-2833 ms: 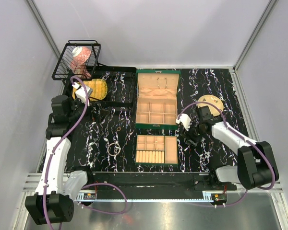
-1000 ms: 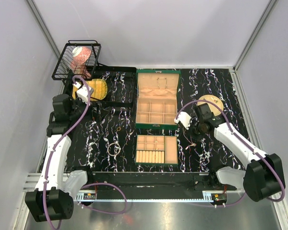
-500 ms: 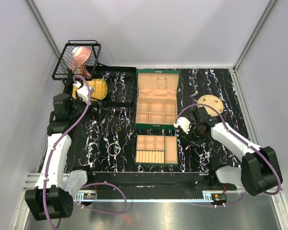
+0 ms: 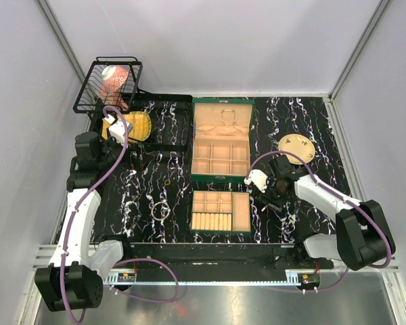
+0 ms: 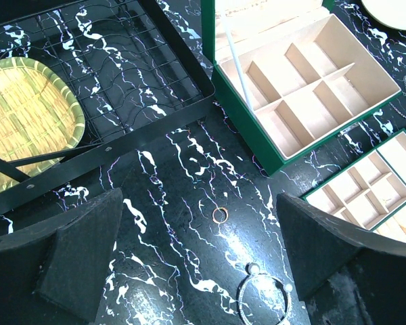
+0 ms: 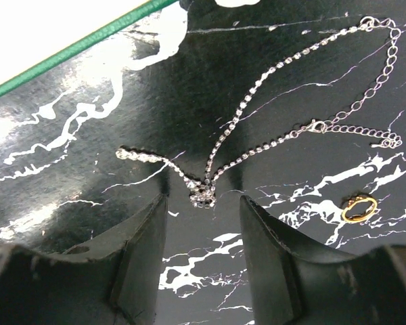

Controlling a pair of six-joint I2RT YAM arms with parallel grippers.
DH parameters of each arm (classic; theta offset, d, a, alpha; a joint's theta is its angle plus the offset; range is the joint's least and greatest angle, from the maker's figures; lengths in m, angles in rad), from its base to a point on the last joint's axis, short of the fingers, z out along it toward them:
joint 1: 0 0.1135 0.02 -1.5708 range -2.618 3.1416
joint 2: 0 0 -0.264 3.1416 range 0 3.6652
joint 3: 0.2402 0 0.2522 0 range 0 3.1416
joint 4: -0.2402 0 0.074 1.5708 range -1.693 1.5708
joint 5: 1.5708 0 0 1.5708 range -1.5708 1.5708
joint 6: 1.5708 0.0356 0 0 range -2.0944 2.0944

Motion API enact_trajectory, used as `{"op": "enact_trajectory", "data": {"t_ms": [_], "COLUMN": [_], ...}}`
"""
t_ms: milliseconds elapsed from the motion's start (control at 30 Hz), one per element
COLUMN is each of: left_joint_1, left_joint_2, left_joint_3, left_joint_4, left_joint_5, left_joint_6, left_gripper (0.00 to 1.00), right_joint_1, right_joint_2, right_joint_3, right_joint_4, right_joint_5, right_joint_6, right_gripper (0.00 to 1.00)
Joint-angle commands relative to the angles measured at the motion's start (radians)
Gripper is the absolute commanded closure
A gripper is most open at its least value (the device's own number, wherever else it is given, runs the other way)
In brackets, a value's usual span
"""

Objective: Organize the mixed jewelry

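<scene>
A sparkling silver chain [image 6: 257,128] lies on the black marbled table, its bunched middle [image 6: 204,195] just past my right gripper [image 6: 203,203], which is open and low over it with nothing between the fingers. A small gold ring [image 6: 359,208] rests to the chain's right. My right gripper [image 4: 271,193] sits right of the green tray [image 4: 220,232]. A small copper ring [image 5: 220,214] and a silver bangle with pearl beads [image 5: 264,298] lie below my open left gripper [image 5: 203,271], which hovers high at the table's left [image 4: 115,132]. The bangle [image 4: 160,210] lies left of the tray.
The open green box [image 4: 221,177] with beige compartments stands at mid table, its edge [image 6: 81,44] close beyond the right gripper. A round tan plate [image 4: 296,147] is at the right. A woven yellow-green dish [image 5: 24,118] and a black wire rack [image 4: 108,84] are at the back left.
My right gripper has closed a little and moved down and toward the near edge, over the chain. The left arm has not moved.
</scene>
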Motion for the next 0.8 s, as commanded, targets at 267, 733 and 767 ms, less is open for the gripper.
{"op": "enact_trajectory", "data": {"t_ms": [267, 733, 767], "left_joint_1": [-0.005, -0.003, -0.003], "left_joint_2": [-0.001, 0.002, 0.004], "left_joint_3": [-0.003, -0.005, -0.005], "left_joint_4": [0.062, 0.063, 0.062], "left_joint_5": [-0.015, -0.018, -0.020], "left_joint_6": [0.023, 0.032, 0.033], "left_gripper": [0.01, 0.01, 0.01], "right_joint_1": [0.004, 0.004, 0.005], "right_joint_2": [0.053, 0.089, 0.087], "right_joint_3": [-0.012, -0.030, -0.026], "right_joint_4": [0.067, 0.066, 0.057], "right_joint_5": [0.015, 0.008, 0.006], "right_joint_6": [-0.024, -0.021, -0.019], "right_gripper": [0.52, 0.84, 0.91]}}
